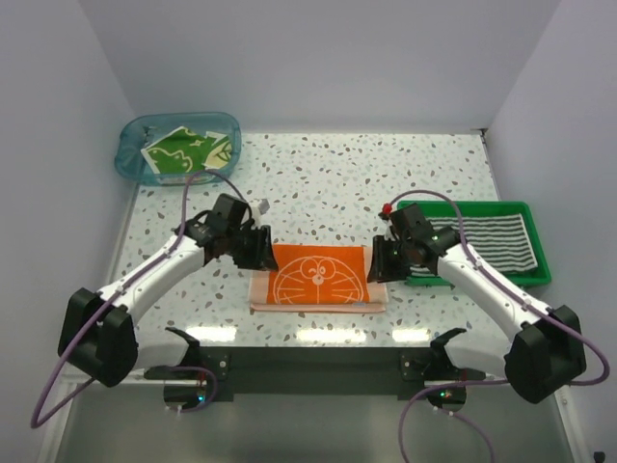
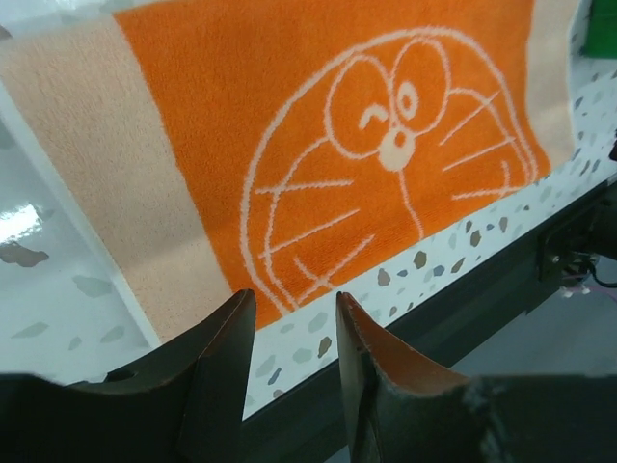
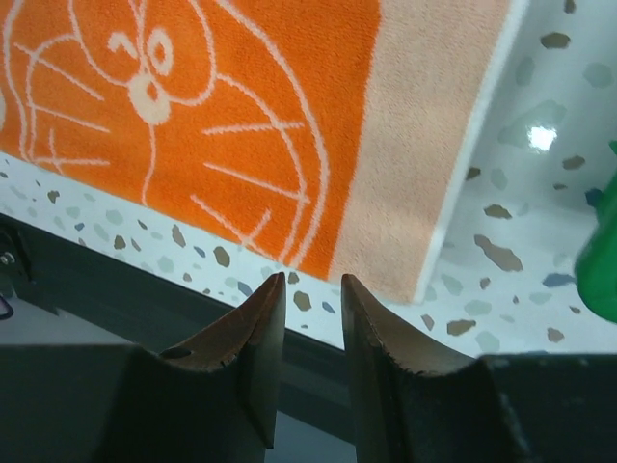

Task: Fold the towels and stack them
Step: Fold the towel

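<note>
Left gripper [image 2: 294, 352] shows me its two fingers a narrow gap apart with nothing between them, poised over the speckled table [image 2: 434, 253] just off the near edge of the orange Doraemon towel [image 2: 318, 145]. Right gripper [image 3: 313, 333] reads the same: a slim gap, empty, its tips just short of the towel's pale border by the near corner. From above I see that towel lying flat between the two grippers, cartoon face up. Just outward of the right gripper, the black-and-white striped towel [image 1: 503, 241] lies in a green tray [image 1: 540, 277]. Well beyond the left gripper, the green towel [image 1: 183, 149] sits crumpled in a clear blue bin [image 1: 130, 159].
</note>
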### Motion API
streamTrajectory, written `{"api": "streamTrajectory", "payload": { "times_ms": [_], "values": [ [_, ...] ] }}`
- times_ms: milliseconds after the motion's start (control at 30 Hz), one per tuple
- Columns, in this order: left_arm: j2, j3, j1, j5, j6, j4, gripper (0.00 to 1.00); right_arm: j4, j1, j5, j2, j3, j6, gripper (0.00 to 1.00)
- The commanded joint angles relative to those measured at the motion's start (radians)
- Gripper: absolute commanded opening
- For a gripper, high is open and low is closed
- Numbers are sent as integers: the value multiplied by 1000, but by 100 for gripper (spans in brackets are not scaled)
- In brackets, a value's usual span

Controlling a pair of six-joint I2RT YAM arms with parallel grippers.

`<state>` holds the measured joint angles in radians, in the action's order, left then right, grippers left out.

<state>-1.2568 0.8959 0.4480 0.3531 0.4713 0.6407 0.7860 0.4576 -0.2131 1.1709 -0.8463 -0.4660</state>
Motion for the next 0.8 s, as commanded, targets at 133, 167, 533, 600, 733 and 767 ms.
{"api": "streamTrajectory", "payload": {
  "times_ms": [133, 167, 533, 600, 733, 767],
  "values": [
    [-76, -169, 29, -9, 49, -116, 40, -191, 119, -14, 119, 90, -72, 33],
    [-84, -204, 29, -19, 55, -125, 39, -197, 128, 3, 142, 105, -77, 33],
    [-168, -328, 14, -35, 125, -194, 25, -277, 136, 127, 193, 302, -138, 27],
    [-159, -333, -29, -54, 110, -184, 24, -315, 136, 120, 200, 320, -145, 27],
    [-128, -327, -199, -57, 57, -156, 20, -384, 135, 81, 245, 300, -149, 28],
    [-122, -318, -225, -78, 34, -147, 20, -398, 136, 78, 260, 287, -146, 28]
  ]
}}
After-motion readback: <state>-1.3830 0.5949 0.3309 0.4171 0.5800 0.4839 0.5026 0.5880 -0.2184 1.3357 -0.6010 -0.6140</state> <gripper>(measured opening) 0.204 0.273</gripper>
